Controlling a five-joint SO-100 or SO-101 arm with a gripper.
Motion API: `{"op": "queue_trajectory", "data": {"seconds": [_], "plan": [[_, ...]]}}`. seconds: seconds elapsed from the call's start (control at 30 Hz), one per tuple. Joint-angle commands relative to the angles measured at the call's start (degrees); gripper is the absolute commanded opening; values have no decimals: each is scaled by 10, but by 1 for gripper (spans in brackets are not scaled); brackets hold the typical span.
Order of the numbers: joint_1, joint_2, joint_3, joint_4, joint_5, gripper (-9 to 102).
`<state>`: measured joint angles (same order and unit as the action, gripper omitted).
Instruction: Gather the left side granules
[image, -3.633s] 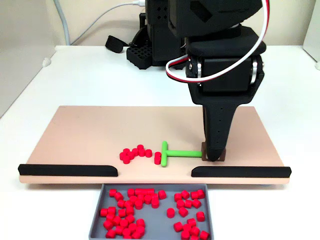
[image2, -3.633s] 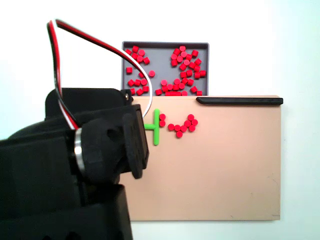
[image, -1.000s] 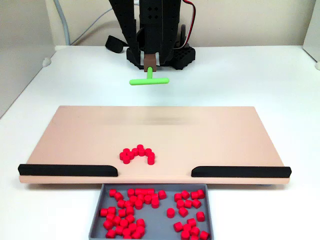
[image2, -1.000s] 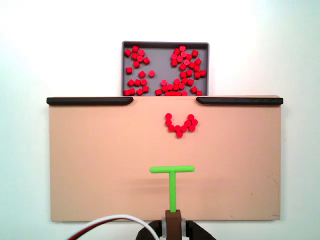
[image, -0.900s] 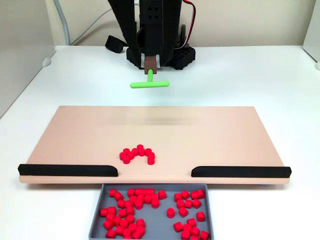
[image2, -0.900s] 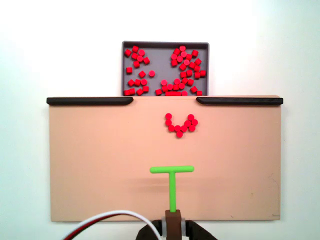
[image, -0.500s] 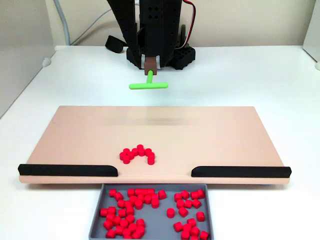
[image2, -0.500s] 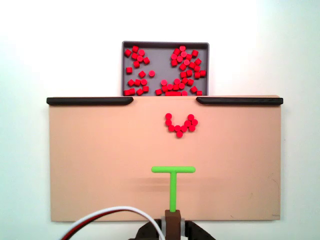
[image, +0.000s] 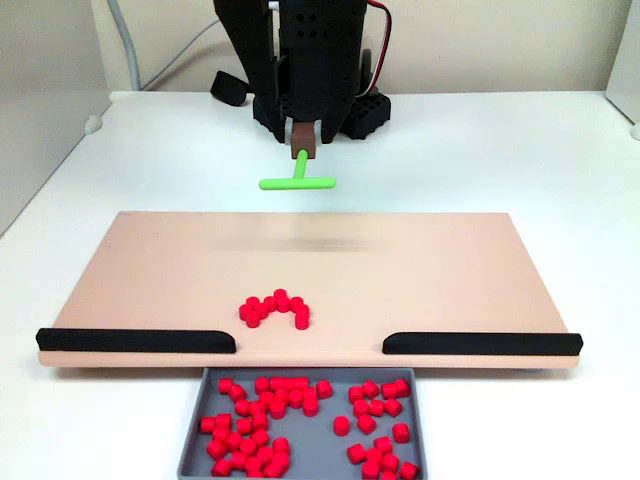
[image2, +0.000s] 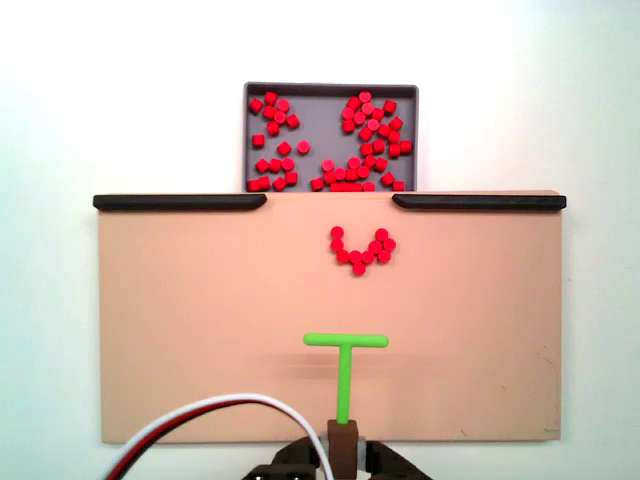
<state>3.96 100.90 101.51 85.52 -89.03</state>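
Note:
The granules (image: 275, 308) lie in a small arc-shaped cluster on the tan board (image: 450, 270), near its front gap above the tray; the same granules (image2: 360, 250) form a V from above. My gripper (image: 303, 135) hangs at the far side of the board, shut on the brown handle block of a green T-tool (image: 297, 180). The tool's crossbar floats above the back part of the board. From above, the gripper (image2: 343, 440) sits at the bottom edge with the T-tool (image2: 345, 365) pointing toward the granules, well apart from them.
A grey tray (image: 195, 440) holding a much larger lot of red pellets sits against the board's front edge, also seen as the tray (image2: 330, 92) from above. Two black rails (image: 135, 340) (image: 480, 343) line that edge with a gap between. Arm base and cables stand behind.
3.6 s ago the tool lay on the board beside the granules; the arm has since drawn back to the far edge. Over the last second the T-tool dipped lower. The granules stayed put.

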Motion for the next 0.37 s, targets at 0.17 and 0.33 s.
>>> {"op": "queue_trajectory", "data": {"seconds": [0.17, 0.33], "plan": [[3, 22, -4, -4, -4, 0], [5, 24, -4, -4, -4, 0]]}}
